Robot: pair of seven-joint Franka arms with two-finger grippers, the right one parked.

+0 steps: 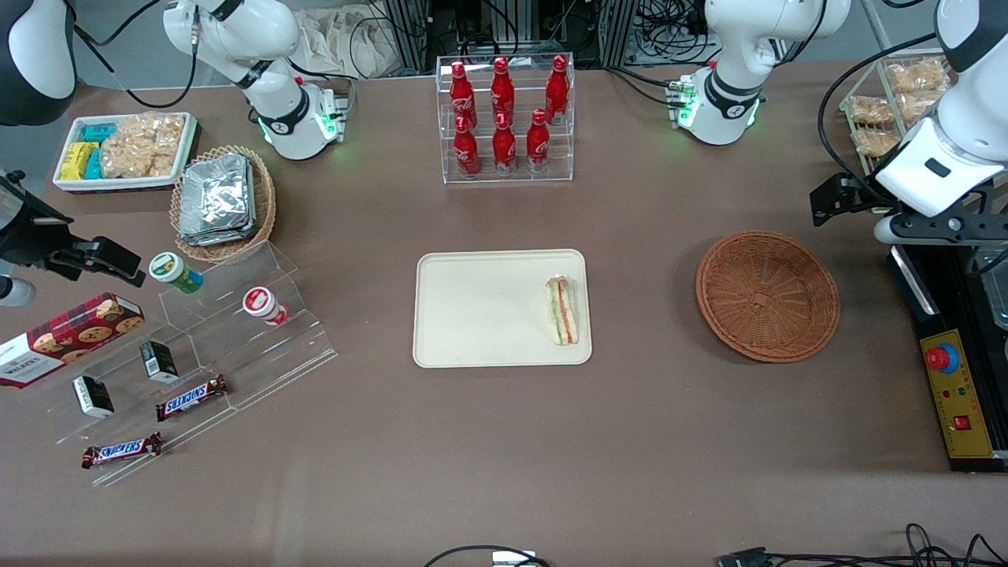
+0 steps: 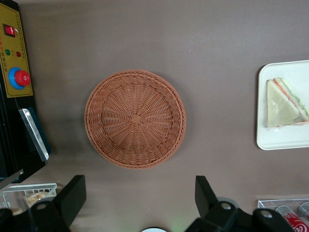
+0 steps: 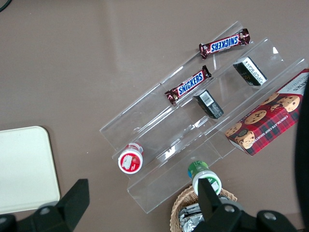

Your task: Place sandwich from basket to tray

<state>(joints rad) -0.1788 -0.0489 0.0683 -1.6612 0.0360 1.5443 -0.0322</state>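
Observation:
The sandwich (image 1: 562,310) lies on the cream tray (image 1: 488,309), at the tray's edge nearest the basket; it also shows in the left wrist view (image 2: 285,104) on the tray (image 2: 285,137). The round reddish-brown basket (image 1: 766,295) sits empty on the table toward the working arm's end, and the left wrist view shows it (image 2: 135,118) from above. My gripper (image 1: 854,201) hangs high above the table, beside the basket and farther from the front camera. It is open and empty (image 2: 139,186), with the fingers (image 2: 72,193) wide apart.
A clear rack of red cola bottles (image 1: 504,118) stands farther from the front camera than the tray. A yellow control box with a red button (image 1: 953,394) lies at the working arm's end. A tan basket of foil packets (image 1: 220,201) and a clear stepped stand (image 1: 236,339) lie toward the parked arm's end.

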